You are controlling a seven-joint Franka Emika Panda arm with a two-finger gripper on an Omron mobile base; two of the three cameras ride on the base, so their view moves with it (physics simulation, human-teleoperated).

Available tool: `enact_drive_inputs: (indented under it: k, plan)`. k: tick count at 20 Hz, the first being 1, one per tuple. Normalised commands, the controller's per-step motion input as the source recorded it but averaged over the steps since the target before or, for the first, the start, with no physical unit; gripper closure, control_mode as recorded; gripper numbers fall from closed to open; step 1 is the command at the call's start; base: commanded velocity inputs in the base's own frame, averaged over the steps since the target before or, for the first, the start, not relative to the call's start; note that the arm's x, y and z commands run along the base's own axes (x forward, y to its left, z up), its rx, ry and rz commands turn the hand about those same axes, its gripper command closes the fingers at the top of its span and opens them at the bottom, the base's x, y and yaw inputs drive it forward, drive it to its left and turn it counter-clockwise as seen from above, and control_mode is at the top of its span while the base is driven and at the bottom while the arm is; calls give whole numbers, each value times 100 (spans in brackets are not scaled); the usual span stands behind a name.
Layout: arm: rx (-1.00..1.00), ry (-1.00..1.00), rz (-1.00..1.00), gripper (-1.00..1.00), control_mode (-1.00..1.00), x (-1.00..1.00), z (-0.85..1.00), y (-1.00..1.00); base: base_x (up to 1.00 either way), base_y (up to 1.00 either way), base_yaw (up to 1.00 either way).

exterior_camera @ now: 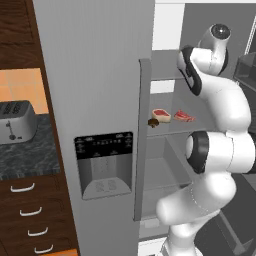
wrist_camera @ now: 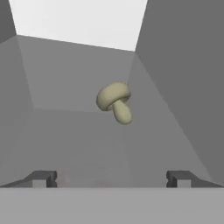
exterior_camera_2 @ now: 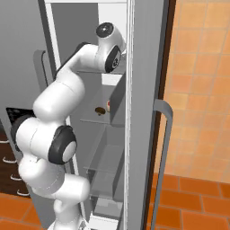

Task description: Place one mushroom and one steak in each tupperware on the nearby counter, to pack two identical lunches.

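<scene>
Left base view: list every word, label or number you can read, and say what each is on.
No text can be read.
The black dispenser control panel on the grey fridge door bears small pale marks, too small and blurred to read.
The silver toaster shows no lettering.

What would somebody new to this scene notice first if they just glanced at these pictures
Probably the big white robot arm reaching into the open grey fridge, whose shelf holds two red steaks beside a dark brown mushroom. In the hand view, a pale mushroom lies ahead of the open gripper, on a grey fridge shelf. A silver toaster sits on the dark counter at left.
</scene>
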Motion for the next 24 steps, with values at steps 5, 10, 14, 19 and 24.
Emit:
enact_drive_inputs:
  k: [5,10,14,19,24]
  plan:
    - [2,0,0,-100,-100,89,0,-31,0,0,0]
    - [0,3,0,-100,-100,70,-7,-16,0,0,0]
    - [1,11,0,-100,-100,64,-11,-11,0,0,0]
    - [0,13,0,-100,-100,17,-24,3,0,0,0]
    - [0,9,0,-100,-100,-17,-59,25,0,0,0]
